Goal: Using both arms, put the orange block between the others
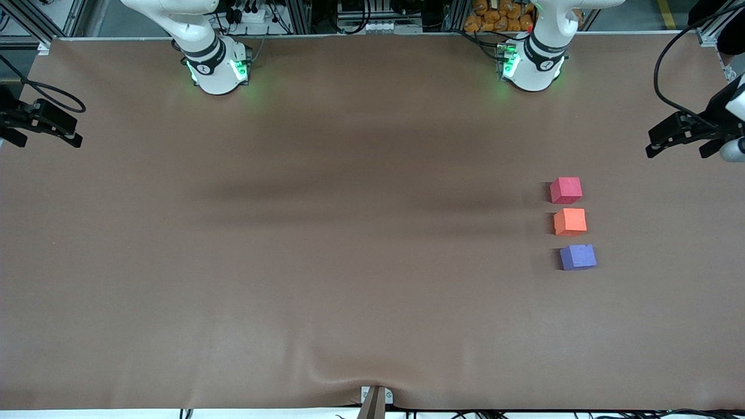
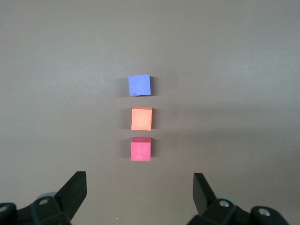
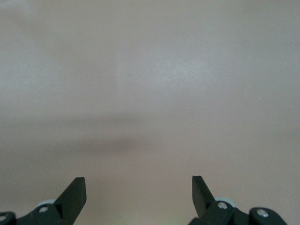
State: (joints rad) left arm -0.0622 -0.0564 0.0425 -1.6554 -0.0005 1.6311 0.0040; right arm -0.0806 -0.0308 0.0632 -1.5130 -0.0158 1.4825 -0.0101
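The orange block [image 1: 570,221] sits between the red cube [image 1: 566,190] and the purple cube [image 1: 577,257] at mid-height of the front view, so a careless dip by the empty, wide-spread left gripper [image 2: 139,187] hanging near them could knock the row askew, while the right gripper [image 3: 139,187], equally spread and empty, waits over bare table [image 3: 150,70].

Orange block [image 1: 570,221], pinkish-red cube [image 1: 566,190], purple-blue cube [image 1: 577,256] — matt, foam-like; table [image 1: 291,262] cover — matt brown, paper-like

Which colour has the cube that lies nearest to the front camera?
Purple-blue. The cube shows best in the front view, lowest in the row of three.
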